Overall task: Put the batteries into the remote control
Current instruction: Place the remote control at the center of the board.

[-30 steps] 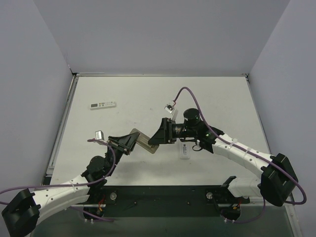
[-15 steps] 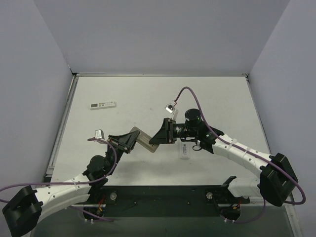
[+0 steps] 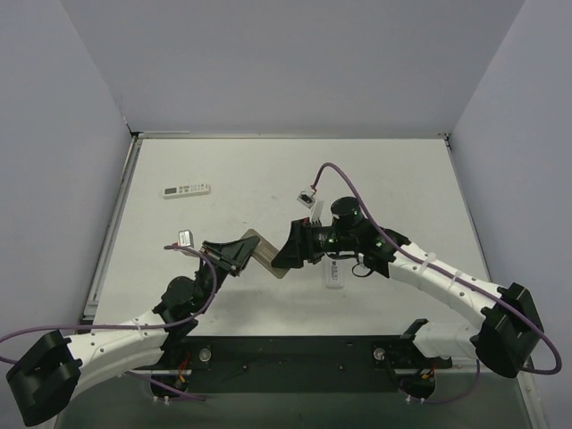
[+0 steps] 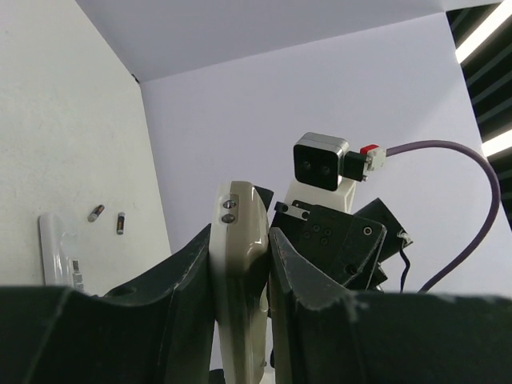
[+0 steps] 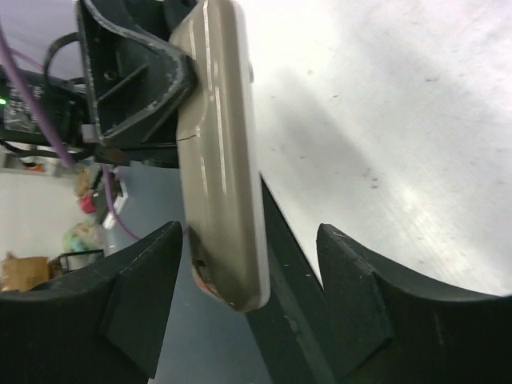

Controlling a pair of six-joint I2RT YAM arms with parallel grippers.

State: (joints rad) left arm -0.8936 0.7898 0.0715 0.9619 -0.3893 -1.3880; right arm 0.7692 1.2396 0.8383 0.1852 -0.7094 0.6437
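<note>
The left hand [image 3: 239,253] was clamped on the remote [image 3: 264,253] — a slim, glossy grey-beige slab with rounded ends, held clear of the worktop [image 3: 402,179] near its centre. The right hand [image 3: 288,255] faced it from 3 o'clock, its fingers apart on either side of the remote's free end and gripping nothing. A small white piece with dark marks [image 3: 335,273] lay at 4 o'clock from the remote. Two batteries [image 4: 96,212] — tiny dark cylinders — lay near each other on the worktop, not touching.
</note>
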